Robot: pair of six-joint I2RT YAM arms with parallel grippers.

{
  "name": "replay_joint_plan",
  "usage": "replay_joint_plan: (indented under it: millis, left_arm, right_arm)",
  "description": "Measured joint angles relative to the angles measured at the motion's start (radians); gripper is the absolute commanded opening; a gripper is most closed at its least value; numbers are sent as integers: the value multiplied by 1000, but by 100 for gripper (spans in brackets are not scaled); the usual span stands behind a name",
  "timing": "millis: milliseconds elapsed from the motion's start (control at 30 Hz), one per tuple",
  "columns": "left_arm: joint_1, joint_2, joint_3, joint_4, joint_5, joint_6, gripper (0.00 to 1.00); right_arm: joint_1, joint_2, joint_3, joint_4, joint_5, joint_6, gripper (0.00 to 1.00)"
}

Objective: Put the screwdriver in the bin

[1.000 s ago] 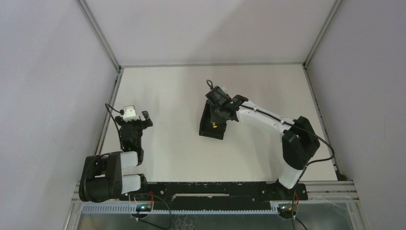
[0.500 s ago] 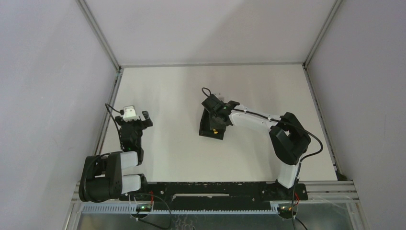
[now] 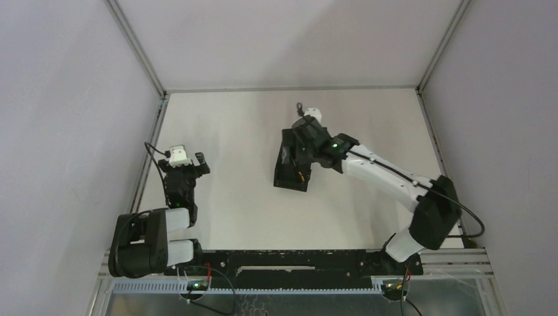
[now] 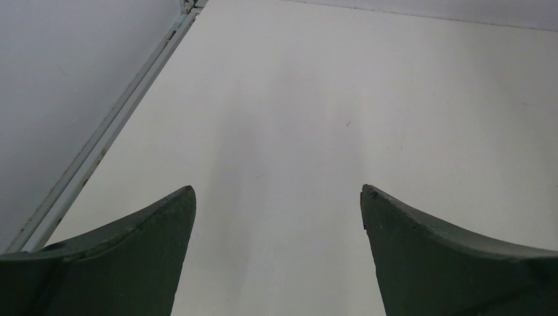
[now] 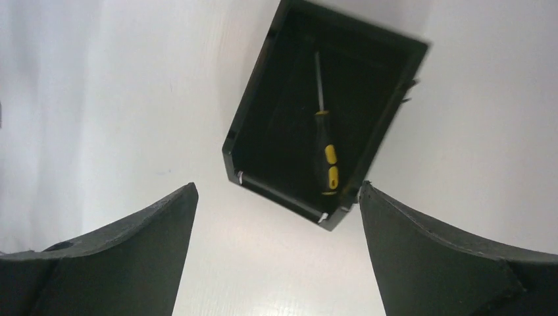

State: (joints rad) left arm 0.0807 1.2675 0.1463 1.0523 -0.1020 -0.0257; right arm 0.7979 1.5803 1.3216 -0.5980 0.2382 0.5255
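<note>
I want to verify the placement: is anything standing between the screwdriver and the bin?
Nothing visible does. The screwdriver already lies inside the bin, on its floor. The right gripper is open above the bin and holds nothing.

Black bin (yellow-and-black screwdriver)

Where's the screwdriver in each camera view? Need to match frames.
Top external: the screwdriver is mid-table, its yellow handle showing inside the bin.
Left wrist: not in view.
Right wrist: centre, slightly right, lying inside the bin, handle toward the bottom edge, shaft pointing up.
Shared landmark: the bin, seen in top external and right wrist only.
</note>
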Motion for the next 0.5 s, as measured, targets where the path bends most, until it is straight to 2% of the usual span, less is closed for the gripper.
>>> replay_joint_plan:
  millis: [100, 200, 367, 433, 467, 500]
  left_arm:
    - [0, 0, 0, 0, 0, 0, 100]
    - [0, 0, 0, 0, 0, 0, 100]
    - [0, 0, 0, 0, 0, 0, 100]
    - [0, 0, 0, 0, 0, 0, 100]
    - [0, 0, 0, 0, 0, 0, 100]
    - [0, 0, 0, 0, 0, 0, 100]
  right_arm:
    - [-43, -79, -1, -8, 27, -16, 100]
    - [-141, -164, -65, 5, 37, -37, 100]
    - [-386, -344, -323, 33, 7, -100, 100]
    - [-531, -450, -448, 50, -32, -133, 100]
    - [-547, -463, -460, 49, -35, -137, 100]
    - [-613, -509, -503, 61, -56, -152, 100]
